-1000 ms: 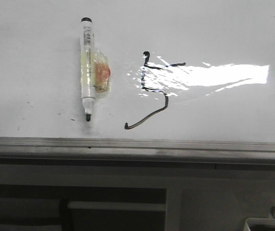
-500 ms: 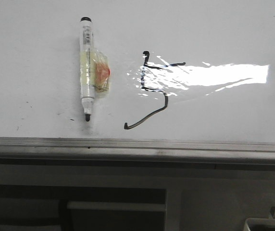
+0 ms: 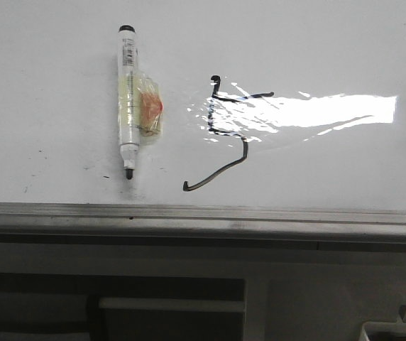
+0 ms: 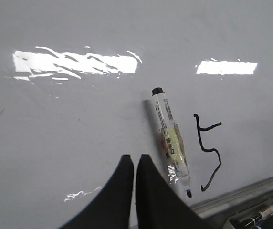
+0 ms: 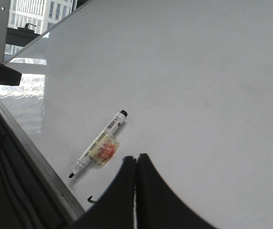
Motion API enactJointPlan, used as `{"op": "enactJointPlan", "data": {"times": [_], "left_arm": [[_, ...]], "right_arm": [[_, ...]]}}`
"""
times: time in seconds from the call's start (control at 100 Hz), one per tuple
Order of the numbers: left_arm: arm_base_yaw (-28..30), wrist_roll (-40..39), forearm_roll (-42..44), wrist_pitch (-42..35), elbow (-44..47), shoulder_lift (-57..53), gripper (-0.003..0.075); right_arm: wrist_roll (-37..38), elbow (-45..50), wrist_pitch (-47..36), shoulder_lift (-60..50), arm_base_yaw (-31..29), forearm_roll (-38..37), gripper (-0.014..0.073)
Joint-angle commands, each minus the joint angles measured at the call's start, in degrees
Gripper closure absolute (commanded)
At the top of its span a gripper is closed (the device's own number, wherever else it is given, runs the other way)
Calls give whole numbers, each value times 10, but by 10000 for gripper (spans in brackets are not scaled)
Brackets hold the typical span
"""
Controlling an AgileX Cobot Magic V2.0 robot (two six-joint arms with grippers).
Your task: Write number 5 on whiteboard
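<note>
Left claw: my left gripper (image 4: 134, 164) shows its two dark fingers pressed together with nothing between them, hanging above the board and clear of it.

Right claw: my right gripper (image 5: 136, 164) is likewise closed tip to tip and empty, held over the board surface.

Nearest object: the marker (image 4: 171, 142) lies flat on the board just beside my left fingers, uncapped, bare nib toward the frame edge, with a clear wrap and a reddish patch around its barrel. In the front view the marker (image 3: 130, 101) lies roughly upright in the picture, nib near the frame, touched by neither claw.

Task mark: the number 5 (image 3: 221, 135) sits just right of the marker in the front view, with a short top bar, a vertical stroke and a long hooked tail ending near the frame. From my left wrist the number 5 (image 4: 208, 151) reads as one unbroken black line.

Board: the whiteboard (image 3: 316, 42) is glossy, a bright glare patch crossing the upper part of the figure; its grey frame runs along the near edge. A few small dark specks lie near the frame.

Beyond: a tray (image 4: 251, 222) holding more pens peeks in past the frame in my left wrist view.

Step in hand: I judge the writing done and the marker set down, so I am at the retreat stage.

Next move: I would lift both arms straight away from the board, keeping well off the fresh ink and the loose marker, which could roll if nudged.
</note>
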Motion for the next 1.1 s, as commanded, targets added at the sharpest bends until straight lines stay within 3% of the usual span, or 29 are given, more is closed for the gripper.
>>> {"op": "enactJointPlan", "data": {"times": [0.0, 0.09, 0.22, 0.52, 0.57, 0.77, 0.95, 1.09], "left_arm": [[1, 1, 11, -4, 1, 1, 741], [8, 1, 38, -12, 26, -1, 741], [59, -27, 220, -20, 61, -24, 741], [261, -403, 600, -19, 134, -120, 741], [288, -452, 650, 26, 133, -142, 741], [365, -564, 707, 179, 133, -233, 741], [414, -658, 733, 316, 133, -231, 741], [421, -671, 722, 322, 133, -231, 741]], "right_arm": [[-6, -16, -22, 5, -1, -5, 657], [-6, -16, -22, 5, -1, -5, 657], [-6, -16, -22, 5, -1, -5, 657], [-6, -16, -22, 5, -1, -5, 657], [-6, -16, -22, 5, -1, -5, 657], [-6, -16, -22, 5, -1, -5, 657], [-6, -16, -25, 5, -1, -5, 657], [-6, -16, -25, 5, -1, -5, 657]]}}
